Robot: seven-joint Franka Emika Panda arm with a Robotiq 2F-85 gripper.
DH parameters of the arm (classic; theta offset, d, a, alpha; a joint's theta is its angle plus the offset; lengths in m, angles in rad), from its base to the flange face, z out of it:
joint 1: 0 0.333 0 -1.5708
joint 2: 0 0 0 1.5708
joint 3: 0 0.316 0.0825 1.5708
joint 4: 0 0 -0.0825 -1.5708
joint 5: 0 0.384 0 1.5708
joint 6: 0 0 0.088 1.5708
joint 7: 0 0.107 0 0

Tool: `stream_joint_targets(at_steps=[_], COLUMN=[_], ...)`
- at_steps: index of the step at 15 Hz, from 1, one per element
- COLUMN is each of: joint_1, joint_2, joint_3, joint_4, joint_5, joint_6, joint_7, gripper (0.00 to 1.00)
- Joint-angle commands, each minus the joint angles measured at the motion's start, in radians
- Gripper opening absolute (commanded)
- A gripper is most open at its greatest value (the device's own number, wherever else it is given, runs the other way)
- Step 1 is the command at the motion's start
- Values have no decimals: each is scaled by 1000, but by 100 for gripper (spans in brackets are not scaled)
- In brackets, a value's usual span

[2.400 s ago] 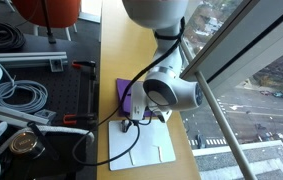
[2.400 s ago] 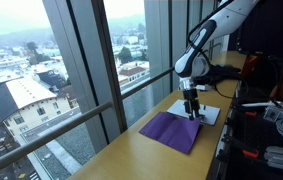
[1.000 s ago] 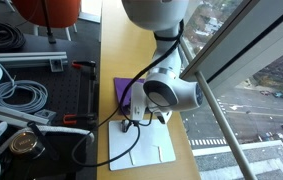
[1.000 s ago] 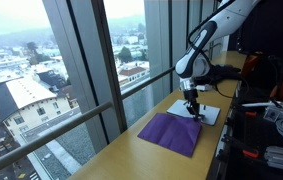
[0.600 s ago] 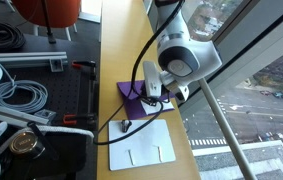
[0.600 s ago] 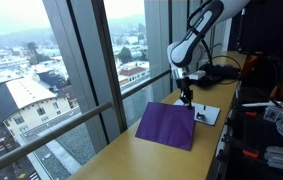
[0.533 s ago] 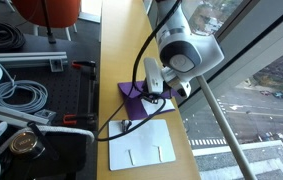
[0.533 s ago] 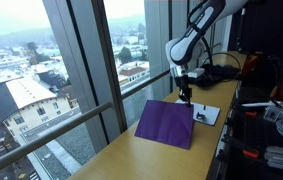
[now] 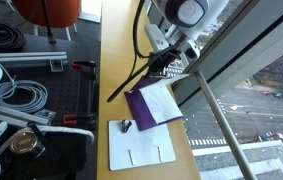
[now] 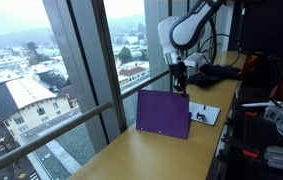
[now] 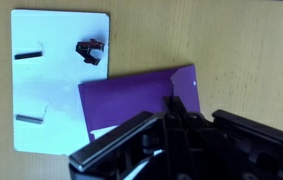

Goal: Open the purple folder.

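The purple folder [image 10: 164,112] lies on the wooden table with its cover raised almost upright. In an exterior view its purple edge [image 9: 139,108] shows beside the white sheet inside. My gripper [image 10: 179,80] is shut on the top edge of the cover and hangs above the folder [image 9: 169,55]. In the wrist view the gripper [image 11: 178,108] pinches the cover edge of the purple folder [image 11: 131,100], with its dark fingers hiding the lower part.
A white board [image 9: 141,145] with a small dark clip [image 9: 125,125] lies next to the folder; the board [image 11: 56,80] and clip [image 11: 89,48] also show in the wrist view. Cables and tools [image 9: 21,100] crowd the black bench beside the table. A window rail [image 9: 221,110] runs along the far edge.
The gripper has risen and swung away from the white board, taking the folder's cover with it from flat on the table to nearly upright. The white inside is now exposed.
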Motion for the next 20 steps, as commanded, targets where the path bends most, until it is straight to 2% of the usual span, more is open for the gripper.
stream_joint_targets(at_steps=[1, 8, 20], joint_1=[66, 157, 163], joint_2=[-78, -66, -74], joint_3=[-4, 5, 81], joint_4=[-82, -114, -147], joint_5=[-102, -293, -266], joint_6=[28, 12, 110], joint_7=[81, 208, 117], gripper=[0, 0, 0])
